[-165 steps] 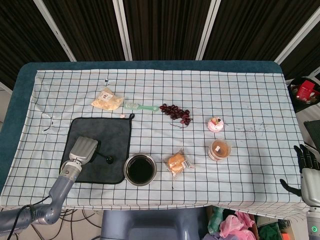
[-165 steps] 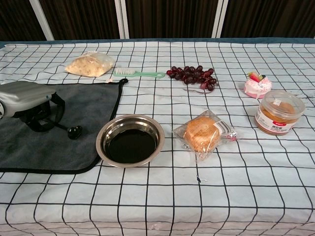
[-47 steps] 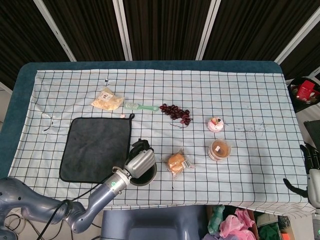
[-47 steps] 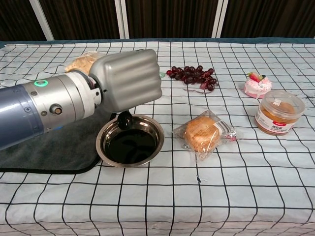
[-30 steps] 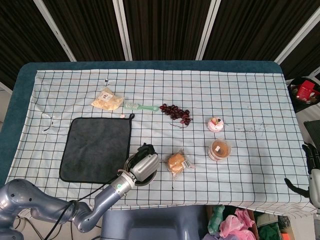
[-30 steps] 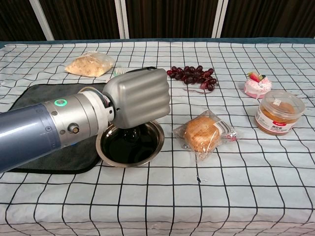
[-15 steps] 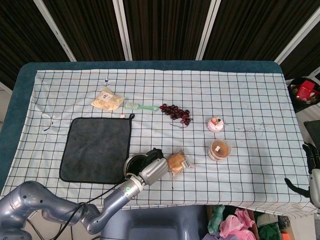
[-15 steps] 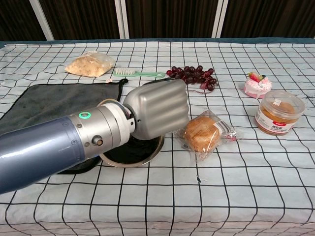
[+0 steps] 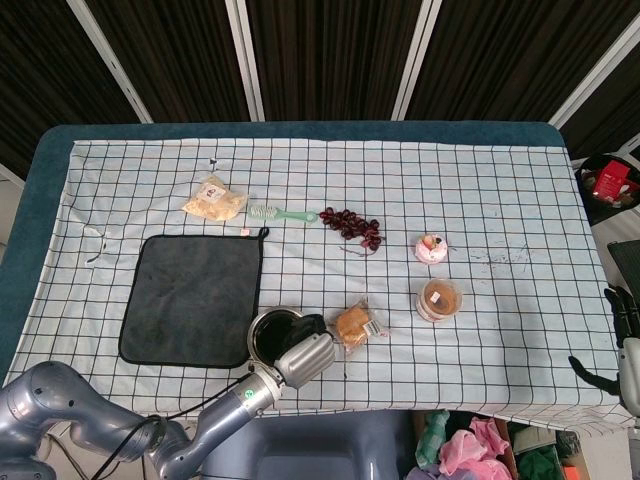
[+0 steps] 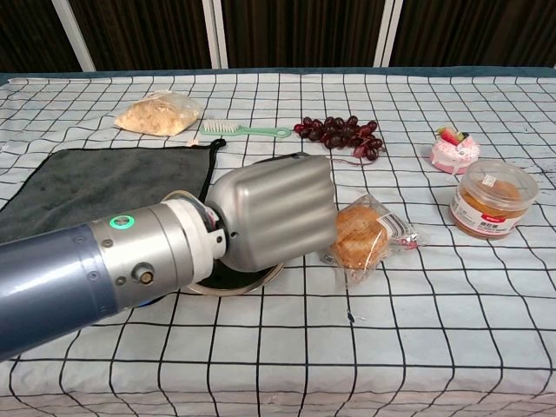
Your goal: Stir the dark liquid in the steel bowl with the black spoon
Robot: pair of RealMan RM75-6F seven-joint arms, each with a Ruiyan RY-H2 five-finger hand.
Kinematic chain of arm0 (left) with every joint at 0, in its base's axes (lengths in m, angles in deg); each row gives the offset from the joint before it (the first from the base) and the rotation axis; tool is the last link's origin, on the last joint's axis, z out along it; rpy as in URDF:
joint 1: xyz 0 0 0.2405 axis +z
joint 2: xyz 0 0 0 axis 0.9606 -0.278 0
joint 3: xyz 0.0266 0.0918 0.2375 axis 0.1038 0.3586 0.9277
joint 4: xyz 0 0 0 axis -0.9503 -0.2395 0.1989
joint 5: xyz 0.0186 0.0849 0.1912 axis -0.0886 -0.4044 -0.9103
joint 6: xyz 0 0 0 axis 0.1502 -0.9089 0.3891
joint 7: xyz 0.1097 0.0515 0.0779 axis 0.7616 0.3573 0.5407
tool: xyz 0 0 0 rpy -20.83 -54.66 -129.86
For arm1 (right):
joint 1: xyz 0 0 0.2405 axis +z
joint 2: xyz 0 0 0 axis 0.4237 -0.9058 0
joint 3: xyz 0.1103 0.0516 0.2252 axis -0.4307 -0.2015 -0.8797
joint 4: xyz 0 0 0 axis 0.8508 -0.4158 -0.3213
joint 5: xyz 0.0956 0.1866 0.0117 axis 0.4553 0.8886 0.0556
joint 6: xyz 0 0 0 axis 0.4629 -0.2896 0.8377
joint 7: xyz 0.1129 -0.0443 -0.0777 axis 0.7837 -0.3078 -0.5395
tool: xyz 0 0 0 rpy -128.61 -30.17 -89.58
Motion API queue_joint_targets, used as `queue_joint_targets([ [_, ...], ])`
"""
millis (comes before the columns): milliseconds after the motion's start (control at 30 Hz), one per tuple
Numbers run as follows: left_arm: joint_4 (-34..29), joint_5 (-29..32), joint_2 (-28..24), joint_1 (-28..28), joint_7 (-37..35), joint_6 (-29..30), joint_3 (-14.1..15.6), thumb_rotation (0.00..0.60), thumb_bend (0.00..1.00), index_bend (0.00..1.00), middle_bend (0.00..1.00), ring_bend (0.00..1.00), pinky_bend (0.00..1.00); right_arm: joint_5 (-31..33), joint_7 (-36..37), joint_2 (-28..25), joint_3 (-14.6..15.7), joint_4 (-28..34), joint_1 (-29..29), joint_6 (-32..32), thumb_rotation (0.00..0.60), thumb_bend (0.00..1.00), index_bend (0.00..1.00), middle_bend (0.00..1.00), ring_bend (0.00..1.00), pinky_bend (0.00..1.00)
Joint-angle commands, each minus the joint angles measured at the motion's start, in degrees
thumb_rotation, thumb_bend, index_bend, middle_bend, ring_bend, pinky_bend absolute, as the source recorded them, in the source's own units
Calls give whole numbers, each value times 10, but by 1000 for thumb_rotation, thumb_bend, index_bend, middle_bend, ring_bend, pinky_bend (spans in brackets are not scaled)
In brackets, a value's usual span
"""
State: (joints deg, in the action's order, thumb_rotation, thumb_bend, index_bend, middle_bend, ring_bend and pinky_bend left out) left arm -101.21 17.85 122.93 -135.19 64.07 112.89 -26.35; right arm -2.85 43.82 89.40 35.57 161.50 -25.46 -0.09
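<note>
One left hand (image 10: 274, 213) covers the steel bowl (image 9: 266, 335), lower centre; its fingers are nearly closed, but the spoon cannot be told. Advise small circles, clear of the bread packet (image 10: 363, 233).

Seen from above, a desk (image 9: 500, 190) covered in a black-and-white checked cloth. Near the front edge sits a steel bowl (image 9: 268, 332) of dark liquid, with the robot's left hand (image 9: 305, 357) over its right rim, fingers (image 9: 308, 327) curled closed. A dark grey towel (image 9: 195, 298) lies just left of the bowl; a wrapped bun (image 9: 353, 325) lies just right. The right hand (image 9: 628, 345) is at the frame's right edge, off the desk.
</note>
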Motion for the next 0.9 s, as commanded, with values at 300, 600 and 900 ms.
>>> queue_joint_targets([
  [300, -28, -7, -63, 26, -20, 22, 26, 600, 457, 639, 965, 823, 726, 2, -10, 3, 1, 1, 2, 2, 600, 115, 32, 9, 62, 217],
  [600, 9, 3, -65, 26, -46, 9, 6, 600, 458, 640, 965, 824, 726, 5, -11, 3, 0, 1, 2, 3, 600, 115, 32, 8, 62, 217],
  [900, 64, -3, -21, 6, -47, -5, -35, 600, 458, 641, 964, 823, 727, 5, -5, 2, -2, 1, 1, 2, 600, 115, 32, 8, 62, 217],
])
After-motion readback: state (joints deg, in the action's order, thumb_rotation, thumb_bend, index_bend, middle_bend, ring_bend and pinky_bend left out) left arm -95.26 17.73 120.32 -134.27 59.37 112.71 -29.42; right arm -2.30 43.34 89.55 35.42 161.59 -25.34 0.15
